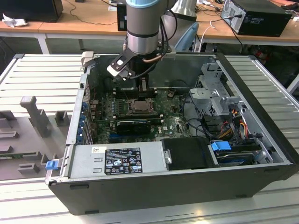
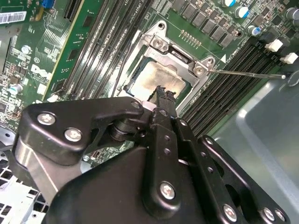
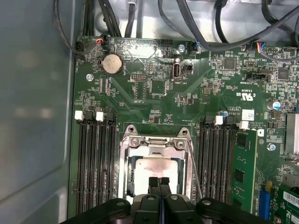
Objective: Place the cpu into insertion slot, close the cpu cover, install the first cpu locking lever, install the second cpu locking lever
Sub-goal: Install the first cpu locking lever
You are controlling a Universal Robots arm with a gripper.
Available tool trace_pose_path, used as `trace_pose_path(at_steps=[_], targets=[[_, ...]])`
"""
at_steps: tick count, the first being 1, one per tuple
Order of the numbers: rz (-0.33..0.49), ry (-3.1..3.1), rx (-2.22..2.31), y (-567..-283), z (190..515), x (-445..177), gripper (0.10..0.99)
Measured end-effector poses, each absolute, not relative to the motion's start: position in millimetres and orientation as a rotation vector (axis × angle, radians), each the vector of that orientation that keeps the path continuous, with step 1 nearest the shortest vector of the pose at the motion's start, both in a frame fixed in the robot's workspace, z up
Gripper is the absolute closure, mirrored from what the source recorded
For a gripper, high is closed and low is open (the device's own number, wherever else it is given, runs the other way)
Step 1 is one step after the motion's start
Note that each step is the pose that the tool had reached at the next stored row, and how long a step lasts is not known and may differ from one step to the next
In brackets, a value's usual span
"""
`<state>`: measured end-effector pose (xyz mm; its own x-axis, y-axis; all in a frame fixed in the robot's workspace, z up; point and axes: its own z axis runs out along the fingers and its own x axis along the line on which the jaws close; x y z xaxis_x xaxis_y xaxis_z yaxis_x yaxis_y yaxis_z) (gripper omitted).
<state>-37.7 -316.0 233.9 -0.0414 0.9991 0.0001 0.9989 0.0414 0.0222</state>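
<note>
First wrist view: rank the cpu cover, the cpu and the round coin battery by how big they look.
1. cpu cover, largest.
2. cpu, though the gripper hides part of it.
3. coin battery, clearly smallest.

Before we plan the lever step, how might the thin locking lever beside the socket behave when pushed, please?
The locking lever is a thin bare wire rod, so probably springy and flexing slightly. Its smooth round metal may slip off the fingers. It looks light.

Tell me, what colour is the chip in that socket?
Pale silver-grey; the cpu shows best in the second wrist view.
</note>
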Motion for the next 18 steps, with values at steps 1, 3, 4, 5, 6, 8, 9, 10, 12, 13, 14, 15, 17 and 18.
trace_pose_path(at_steps=[1,3,4,5,6,8,9,10,12,13,14,15,17,18], targets=[[0.025,2.256,2.164,-316.0,234.6,-37.7,0.98],[0.025,2.256,2.164,-316.0,235.6,-37.7,0.98],[0.025,2.256,2.164,-316.0,235.8,-37.7,0.98],[0.025,2.256,2.164,-316.0,236.3,-37.7,0.98],[0.025,2.256,2.164,-316.0,236.7,-37.7,0.98],[0.025,2.256,2.164,-316.0,237.0,-37.7,0.98],[0.025,2.256,2.164,-316.0,237.5,-37.7,0.98],[0.025,2.256,2.164,-316.0,237.8,-37.7,0.98],[0.025,2.256,2.164,-316.0,239.5,-37.7,0.98],[0.025,2.256,2.164,-316.0,240.1,-37.7,0.98],[0.025,2.256,2.164,-316.0,240.7,-37.7,0.98],[0.025,2.256,2.164,-316.0,241.2,-37.7,0.98],[0.025,2.256,2.164,-316.0,242.5,-37.7,0.98],[0.025,2.256,2.164,-316.0,243.1,-37.7,0.98]])
